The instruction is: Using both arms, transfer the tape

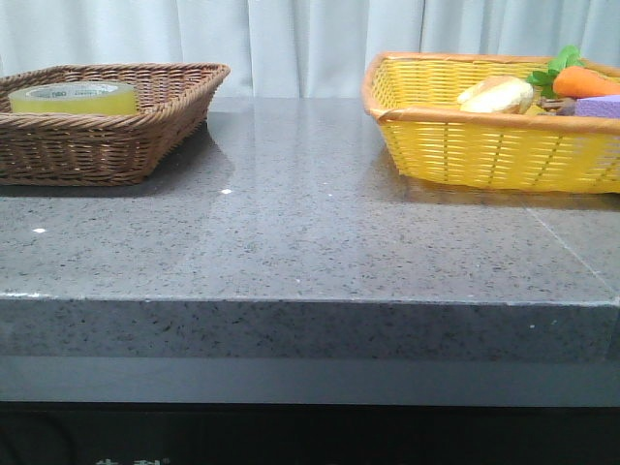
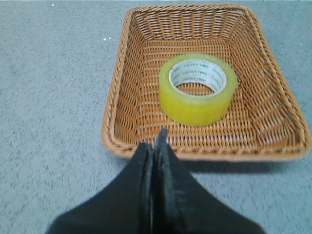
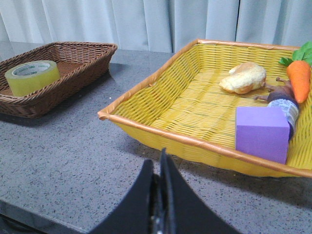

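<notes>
The tape, a wide yellow roll with a white core and green lettering, lies flat in the brown wicker basket at the far left of the table. It also shows in the left wrist view and the right wrist view. My left gripper is shut and empty, its tips at the basket's near rim, short of the roll. My right gripper is shut and empty over the grey table, just before the yellow basket. Neither arm shows in the front view.
The yellow basket at the far right holds a pale bread-like thing, a purple block, a toy carrot and a small squid-like toy. A grey speckled table runs between the baskets. White curtains hang behind.
</notes>
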